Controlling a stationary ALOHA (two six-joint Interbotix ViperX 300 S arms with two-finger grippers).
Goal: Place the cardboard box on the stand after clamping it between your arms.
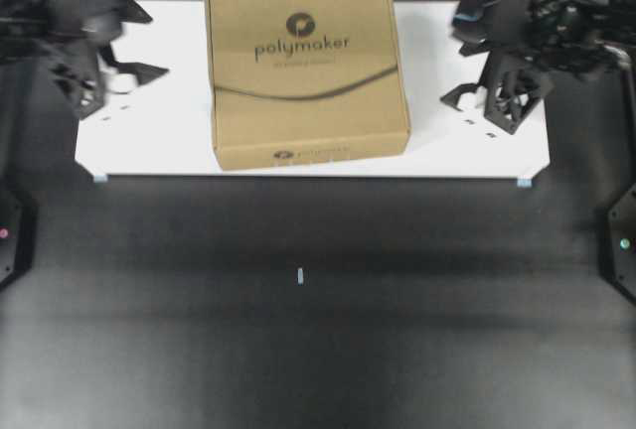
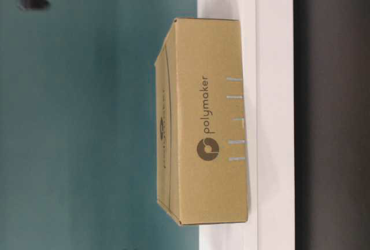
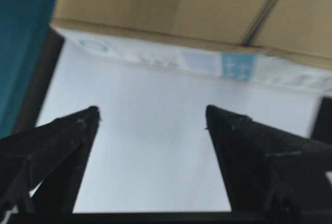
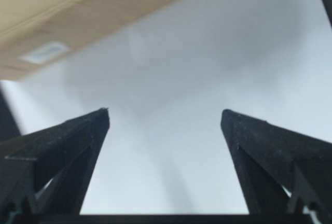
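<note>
The brown cardboard box (image 1: pixel 306 71) marked "polymaker" lies flat on the white stand (image 1: pixel 149 146), near its middle. From table level the box (image 2: pixel 202 122) rests on the stand (image 2: pixel 272 111). My left gripper (image 1: pixel 124 91) hovers over the stand's left end, open and empty, clear of the box. In the left wrist view the open gripper (image 3: pixel 150 112) faces the box's labelled side (image 3: pixel 171 6) across bare white. My right gripper (image 1: pixel 477 111) is open over the stand's right end, also apart from the box. Its wrist view shows the spread gripper (image 4: pixel 165 112) with the box (image 4: pixel 78 11) beyond.
The stand sits at the far side of a black table (image 1: pixel 298 330), with a teal wall (image 2: pixel 75 122) behind it. A small pale marker (image 1: pixel 300 276) lies on the table in front. Black arm bases (image 1: pixel 621 245) flank the table edges. Light-blue corner marks (image 1: pixel 524 182) tip the stand's front corners.
</note>
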